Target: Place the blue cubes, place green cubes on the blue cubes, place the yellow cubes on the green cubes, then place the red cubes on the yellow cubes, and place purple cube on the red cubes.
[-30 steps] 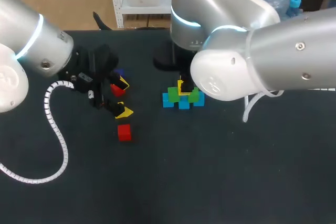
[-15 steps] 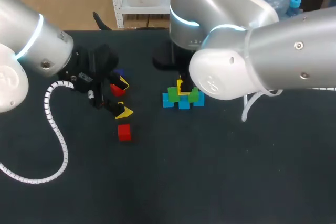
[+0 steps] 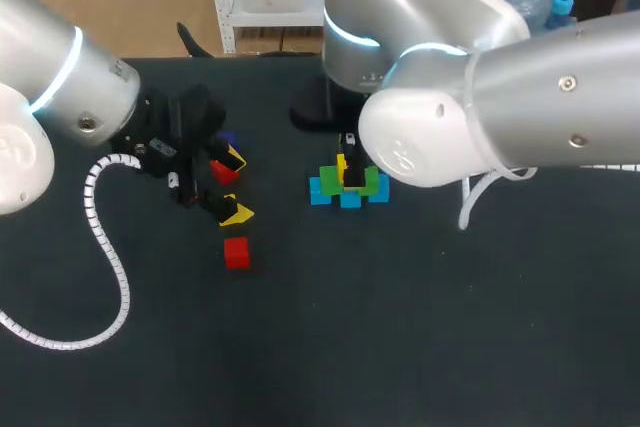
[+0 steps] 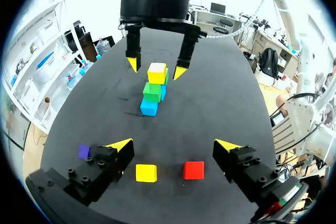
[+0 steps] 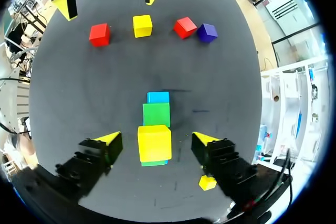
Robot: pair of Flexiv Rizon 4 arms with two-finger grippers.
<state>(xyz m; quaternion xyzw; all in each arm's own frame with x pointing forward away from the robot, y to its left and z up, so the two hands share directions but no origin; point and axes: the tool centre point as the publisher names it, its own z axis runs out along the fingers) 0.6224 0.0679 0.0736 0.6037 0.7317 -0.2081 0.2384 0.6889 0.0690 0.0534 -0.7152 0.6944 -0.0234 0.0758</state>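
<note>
The blue cubes [image 3: 349,199] and green cubes [image 3: 372,183] were stacked, and one yellow cube [image 5: 154,142] sat on top between the spread, untouching fingers of the right hand [image 5: 155,139]. A second yellow cube [image 4: 146,172], two red cubes [image 5: 99,34] and the purple cube [image 5: 207,32] lay unplaced on the counter [image 3: 420,327] near the released left hand [image 4: 173,143].

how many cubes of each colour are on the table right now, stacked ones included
blue cubes: 3
green cubes: 2
yellow cubes: 3
red cubes: 2
purple cube: 1
total: 11
</note>
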